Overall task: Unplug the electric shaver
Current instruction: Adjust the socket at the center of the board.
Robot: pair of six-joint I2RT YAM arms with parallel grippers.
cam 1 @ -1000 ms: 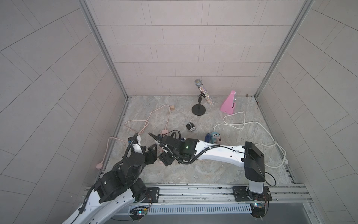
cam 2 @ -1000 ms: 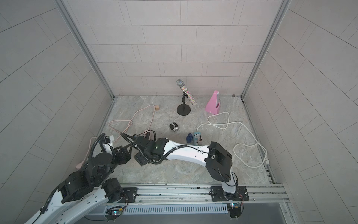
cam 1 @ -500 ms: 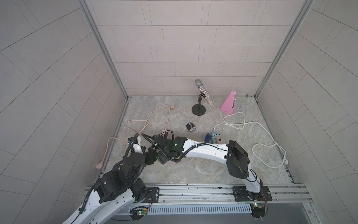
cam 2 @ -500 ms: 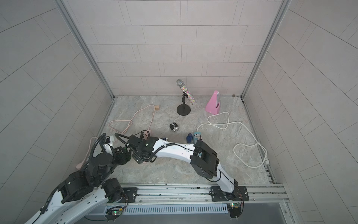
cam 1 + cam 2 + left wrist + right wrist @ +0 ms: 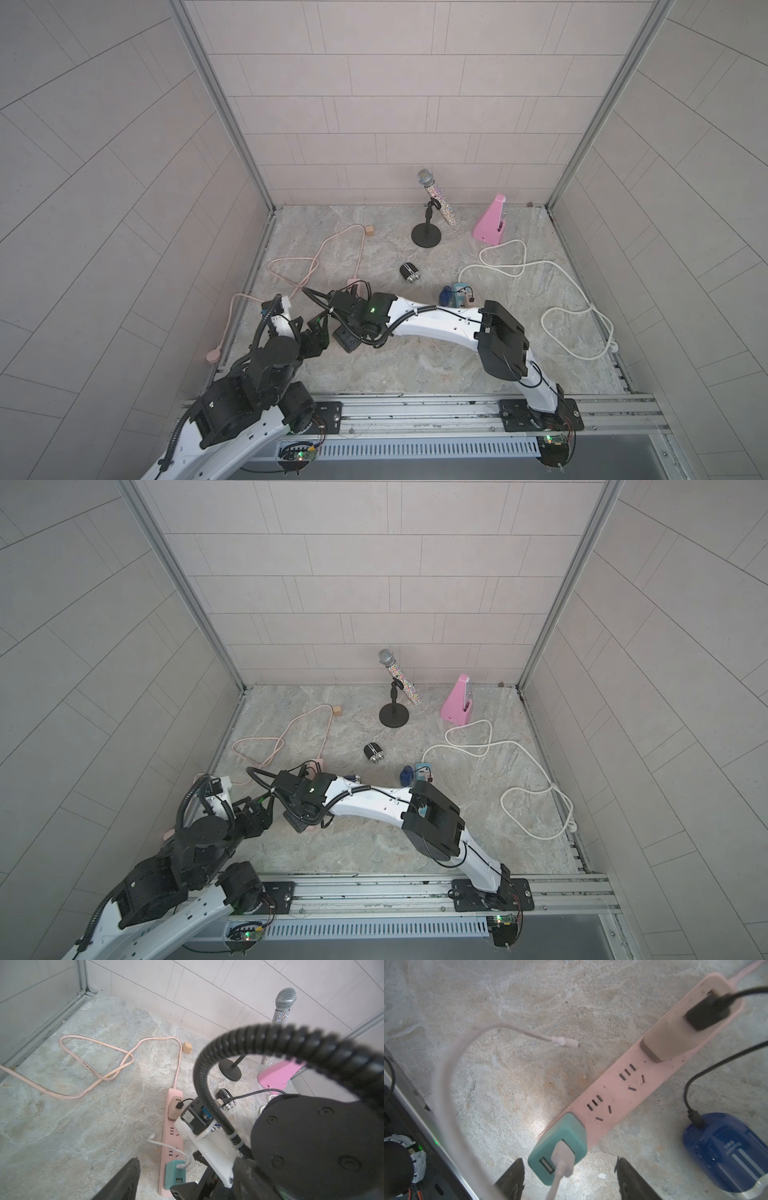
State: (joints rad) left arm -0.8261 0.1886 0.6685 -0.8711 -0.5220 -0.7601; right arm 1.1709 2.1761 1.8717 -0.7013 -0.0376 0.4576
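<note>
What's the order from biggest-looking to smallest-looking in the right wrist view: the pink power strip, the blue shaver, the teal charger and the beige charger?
1. pink power strip
2. blue shaver, though the frame cuts part of it off
3. teal charger and beige charger: too alike to rank, and the teal one seems nearer the camera

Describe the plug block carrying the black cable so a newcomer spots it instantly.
Find the long pink plastic power strip lying on the grey marbled floor. Two blocks sit in it, one at each end. Yours is the beige rectangular adapter with a black USB plug; the teal square adapter carries a white cable.
</note>
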